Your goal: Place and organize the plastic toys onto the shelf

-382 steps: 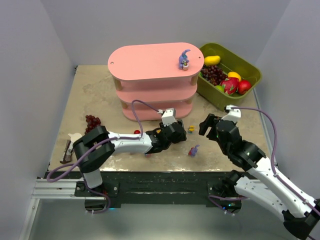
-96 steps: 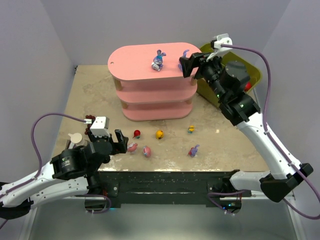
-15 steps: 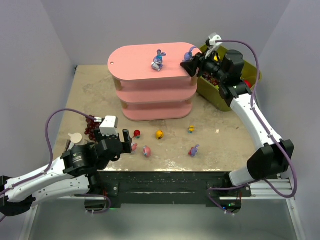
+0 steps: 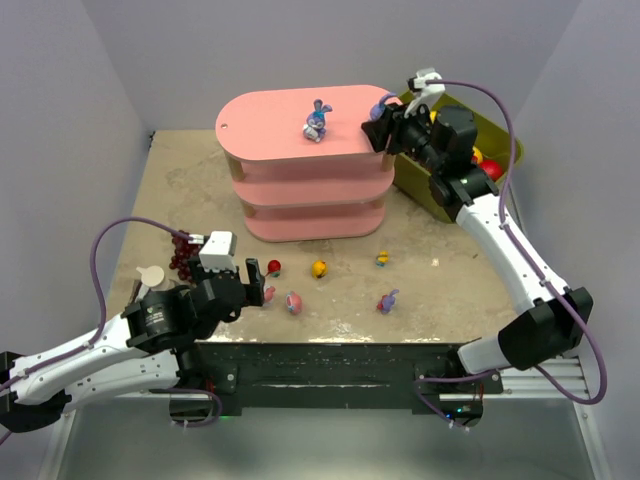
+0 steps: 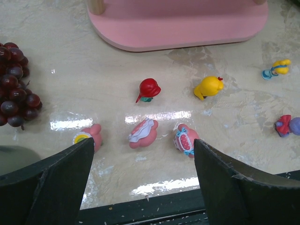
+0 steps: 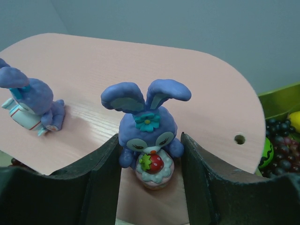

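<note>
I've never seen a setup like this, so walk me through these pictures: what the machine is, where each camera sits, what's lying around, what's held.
Two robot arms sit at the near edge of a table. One picture looks down from above them; the other two come from cameras on their wrists. The right gripper is closed around a purple bunny atop the pink shelf, near a second bunny. The left gripper hangs open, empty, over small toys on it. A grape bunch and a green bin sit nearby.
</note>
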### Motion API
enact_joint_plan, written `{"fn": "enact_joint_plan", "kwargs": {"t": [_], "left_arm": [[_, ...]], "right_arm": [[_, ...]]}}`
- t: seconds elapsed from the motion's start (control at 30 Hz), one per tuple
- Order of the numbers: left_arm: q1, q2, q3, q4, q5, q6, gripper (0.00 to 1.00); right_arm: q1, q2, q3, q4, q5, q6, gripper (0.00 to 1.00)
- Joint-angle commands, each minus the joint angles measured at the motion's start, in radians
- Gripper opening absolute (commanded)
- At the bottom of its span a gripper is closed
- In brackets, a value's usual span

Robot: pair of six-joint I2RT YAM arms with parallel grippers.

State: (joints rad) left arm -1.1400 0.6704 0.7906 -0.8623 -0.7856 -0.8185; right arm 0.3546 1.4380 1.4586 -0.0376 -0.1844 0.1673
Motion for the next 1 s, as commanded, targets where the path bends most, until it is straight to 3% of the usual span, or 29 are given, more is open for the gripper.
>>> {"fn": "enact_joint_plan", "kwargs": {"t": [0.0,0.2,0.47,0.97], "left_arm": [[0.0,0.001,-0.001,0.039,-0.035,0.004,0.91],[0.0,-0.005,0.001,0.036,-0.033,0.001,0.91],[-0.001,-0.003,0.001,0.04,-0.038,0.007,0.91],[0.0,-0.005,0.002,0.025,-0.049,-0.007,0.92]], "right_arm": [[0.073,-0.016,0.062,-0.065,0.181,0.02,0.28],[0.115,-0.008,0.048,-0.061,0.29,0.028,0.28],[0.159,-0.028,-0.042,0.066,0.411,-0.003,0.29],[0.218,-0.004,-0.072,0.145,0.516,-0.069,0.43]]}}
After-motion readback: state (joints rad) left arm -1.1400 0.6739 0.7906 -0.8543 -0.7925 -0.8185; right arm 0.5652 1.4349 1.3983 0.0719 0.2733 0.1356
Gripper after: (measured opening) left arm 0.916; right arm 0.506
